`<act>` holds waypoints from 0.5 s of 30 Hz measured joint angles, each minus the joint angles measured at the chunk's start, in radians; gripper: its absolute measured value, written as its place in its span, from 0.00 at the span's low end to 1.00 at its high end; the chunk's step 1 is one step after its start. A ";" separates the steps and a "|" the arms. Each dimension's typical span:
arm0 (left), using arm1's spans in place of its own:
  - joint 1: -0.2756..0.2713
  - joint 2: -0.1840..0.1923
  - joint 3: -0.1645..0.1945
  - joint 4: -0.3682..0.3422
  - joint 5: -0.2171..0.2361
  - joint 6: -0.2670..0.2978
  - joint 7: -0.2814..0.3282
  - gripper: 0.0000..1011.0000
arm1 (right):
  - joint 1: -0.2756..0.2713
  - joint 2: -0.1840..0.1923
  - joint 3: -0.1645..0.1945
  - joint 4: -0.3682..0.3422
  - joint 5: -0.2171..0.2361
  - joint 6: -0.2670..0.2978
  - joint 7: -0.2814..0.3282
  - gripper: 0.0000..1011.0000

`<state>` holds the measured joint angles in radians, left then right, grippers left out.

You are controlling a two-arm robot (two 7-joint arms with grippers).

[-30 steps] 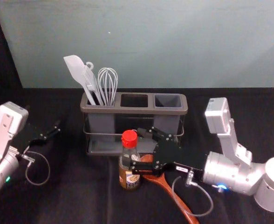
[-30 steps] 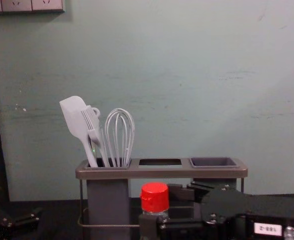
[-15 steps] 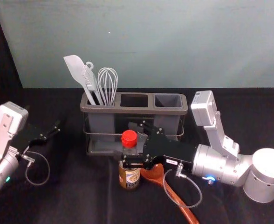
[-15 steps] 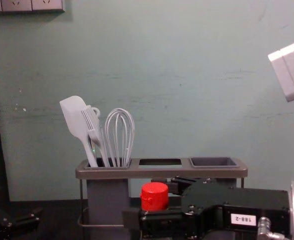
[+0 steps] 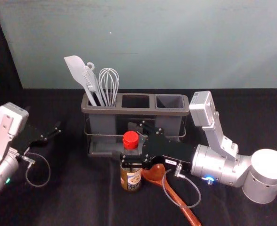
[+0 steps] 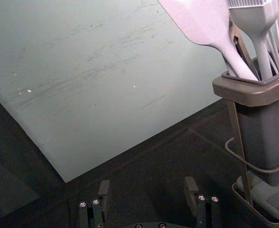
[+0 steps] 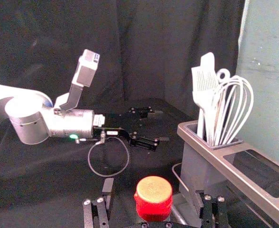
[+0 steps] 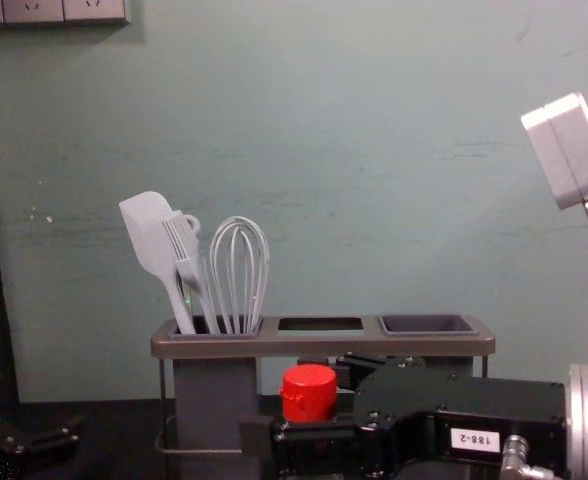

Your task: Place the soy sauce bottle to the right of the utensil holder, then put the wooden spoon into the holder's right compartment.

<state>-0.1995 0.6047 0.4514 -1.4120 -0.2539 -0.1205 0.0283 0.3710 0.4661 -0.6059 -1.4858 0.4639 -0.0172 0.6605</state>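
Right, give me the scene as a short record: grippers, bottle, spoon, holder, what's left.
right gripper: fingers apart, either side of the bottle; grip not closed
left gripper: open, off to the holder's left, idle
bottle: upright, red cap on, in front of the holder
spoon: on the table, bowl just right of the bottle, handle running toward the robot
holder left compartment: spatula, brush, whisk
left to do: bottle to the holder's right, spoon into right compartment

Bottle [image 5: 130, 179] before holder [image 5: 136, 112], beside spoon [image 5: 175, 195]
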 joint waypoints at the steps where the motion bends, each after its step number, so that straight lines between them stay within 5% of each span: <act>1: 0.000 0.000 0.000 0.000 0.000 0.000 0.000 1.00 | 0.000 -0.002 0.000 0.004 -0.001 -0.002 -0.001 0.99; 15: 0.000 0.000 0.000 0.000 0.000 0.000 0.000 1.00 | 0.001 -0.004 0.002 0.009 -0.001 -0.007 -0.005 0.99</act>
<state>-0.1995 0.6047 0.4514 -1.4120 -0.2539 -0.1205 0.0283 0.3722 0.4623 -0.6037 -1.4765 0.4626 -0.0240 0.6555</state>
